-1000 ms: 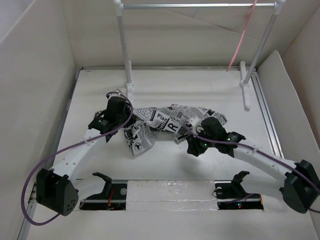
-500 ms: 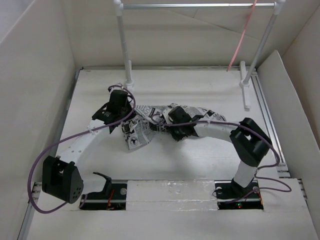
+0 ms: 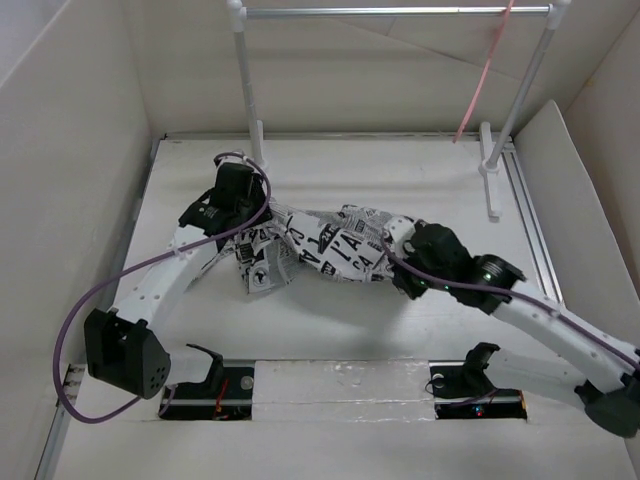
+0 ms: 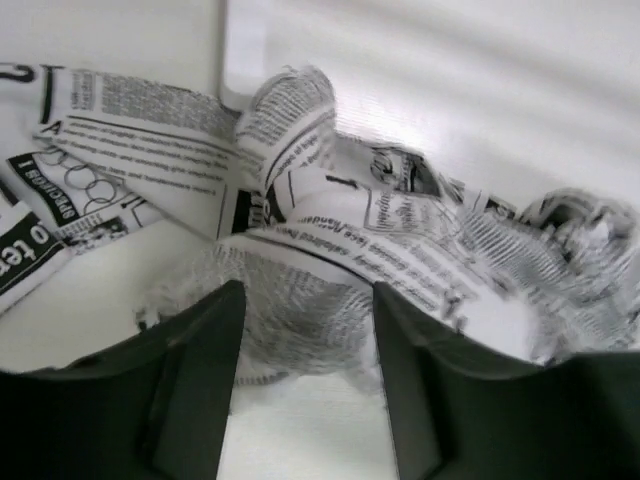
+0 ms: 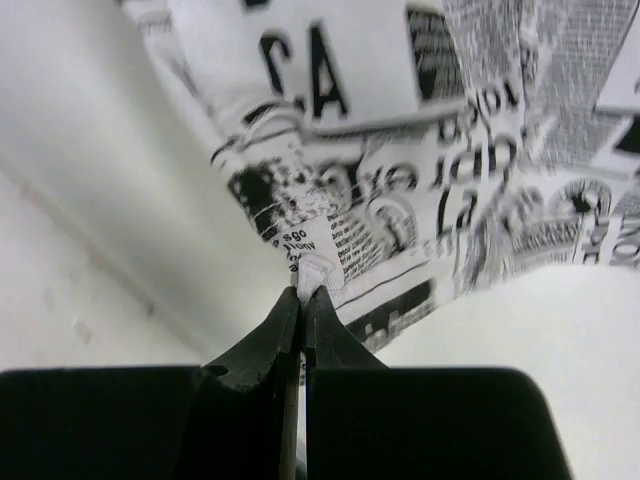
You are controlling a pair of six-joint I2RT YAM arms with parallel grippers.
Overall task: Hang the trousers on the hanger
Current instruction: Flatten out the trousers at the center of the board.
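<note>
trousers [image 3: 330, 245] on table [image 3: 400, 170], hanger [image 3: 486, 70] on rack [image 3: 400, 11] behind, right end

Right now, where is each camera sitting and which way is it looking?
Top camera: high behind the arms, looking down at the table, the trousers, the hanger on the rack and both arms.
Left wrist camera: on the left arm, looking along the left claw, trousers bunched between its two fingers.
Right wrist camera: on the right arm, looking along the right claw, pinched shut on a trousers edge.
Shared: all three see the trousers.
</note>
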